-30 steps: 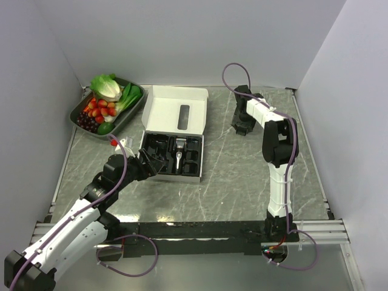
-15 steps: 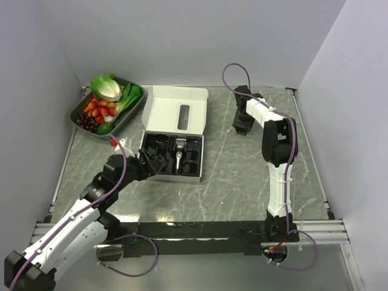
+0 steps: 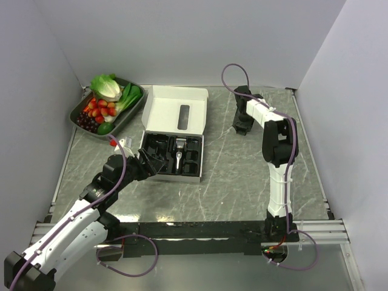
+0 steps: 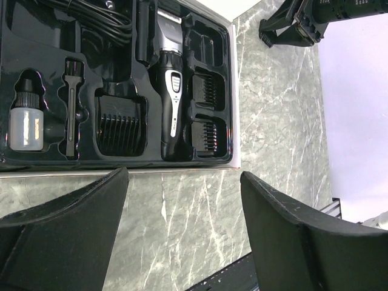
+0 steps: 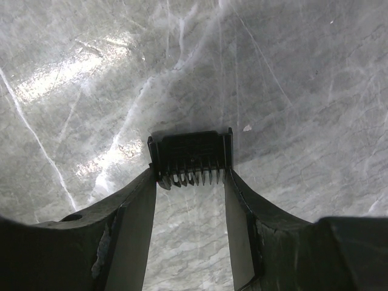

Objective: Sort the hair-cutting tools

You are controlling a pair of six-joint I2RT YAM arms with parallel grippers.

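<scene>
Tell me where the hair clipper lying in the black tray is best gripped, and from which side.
Probably across its slim middle, coming straight down from above: the hair clipper lies flat in the tray's centre slot, with comb guards packed close beside it, blocking any sideways approach.

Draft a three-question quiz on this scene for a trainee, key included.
1. True or false: the hair clipper lies in the black tray of the open box.
2. Which thing sits between the jaws of the right gripper? A) a comb guard B) scissors C) a towel
3. Fill in: the jaws of the left gripper stand ___, with nothing between them.
Key: 1 true; 2 A; 3 open.
</scene>
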